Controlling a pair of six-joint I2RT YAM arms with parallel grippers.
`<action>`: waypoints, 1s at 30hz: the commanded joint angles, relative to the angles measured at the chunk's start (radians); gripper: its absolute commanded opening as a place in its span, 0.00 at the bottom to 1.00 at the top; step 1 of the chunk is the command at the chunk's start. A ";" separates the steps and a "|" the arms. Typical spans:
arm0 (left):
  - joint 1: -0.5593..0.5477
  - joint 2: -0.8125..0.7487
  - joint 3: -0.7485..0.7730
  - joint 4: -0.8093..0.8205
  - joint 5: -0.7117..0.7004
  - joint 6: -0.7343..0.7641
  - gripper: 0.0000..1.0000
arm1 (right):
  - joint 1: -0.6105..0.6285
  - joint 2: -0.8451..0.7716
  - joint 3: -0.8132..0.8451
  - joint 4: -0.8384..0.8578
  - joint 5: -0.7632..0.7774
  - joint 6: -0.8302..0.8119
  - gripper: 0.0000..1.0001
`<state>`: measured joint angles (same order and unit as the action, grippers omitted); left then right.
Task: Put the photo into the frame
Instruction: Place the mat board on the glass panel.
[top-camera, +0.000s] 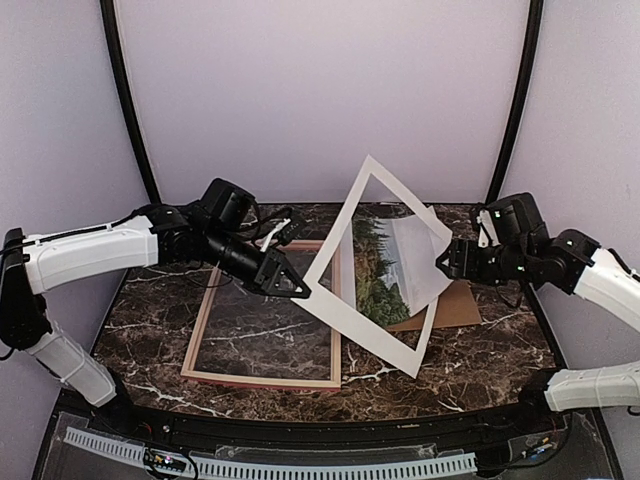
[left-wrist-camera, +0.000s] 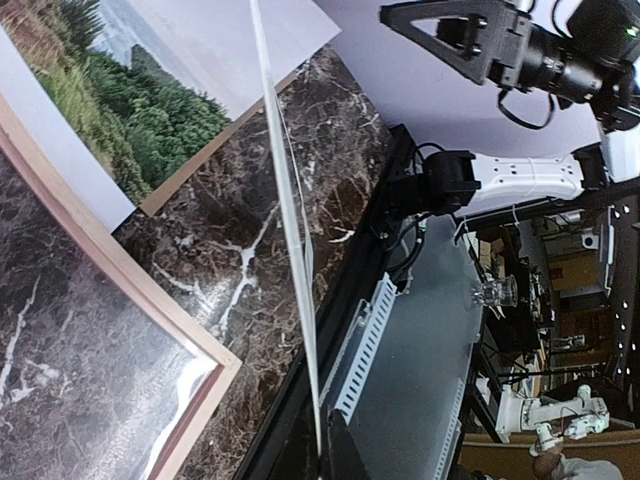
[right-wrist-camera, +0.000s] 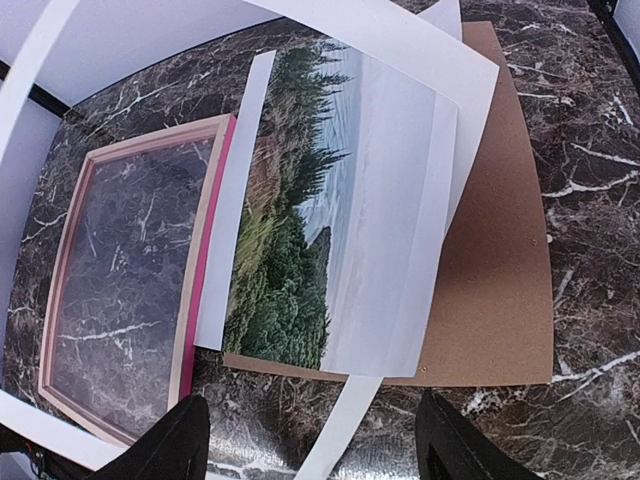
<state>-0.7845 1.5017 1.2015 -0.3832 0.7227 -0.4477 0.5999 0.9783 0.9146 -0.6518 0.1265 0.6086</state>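
Your left arm reaches in low from the left, across the far corner of the frame (top-camera: 260, 379); wrist angled down to the right. Left fingers (top-camera: 292, 280) closed on the left corner of the white mat (top-camera: 365, 335); the mat stands tilted up off the counter (top-camera: 470, 350), edge-on in your left wrist view. Your right arm comes in from the right, elbow bent, forearm roughly level above the brown backing board (top-camera: 455, 305); right fingers (top-camera: 443, 262) spread wide, gripping nothing, pointing at the photo's curled-up right edge; contact there you cannot tell. The photo (right-wrist-camera: 300, 250) lies picture side up on the backing board, just right of the frame; its left white border reaches the frame's right rail. The frame lies flat on the counter; the photo is not in it.
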 joint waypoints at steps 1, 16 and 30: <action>-0.004 -0.062 0.002 0.059 0.101 0.010 0.00 | -0.013 0.005 -0.019 0.059 -0.010 -0.010 0.72; -0.103 0.007 0.202 0.050 0.151 0.076 0.00 | -0.102 -0.075 0.022 -0.013 0.029 0.007 0.72; 0.077 -0.135 0.002 -0.176 -0.100 0.002 0.00 | -0.121 -0.067 -0.012 0.019 -0.009 -0.008 0.73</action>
<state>-0.7887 1.4731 1.3300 -0.4438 0.7132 -0.4168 0.4831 0.9081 0.9283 -0.6746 0.1299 0.6060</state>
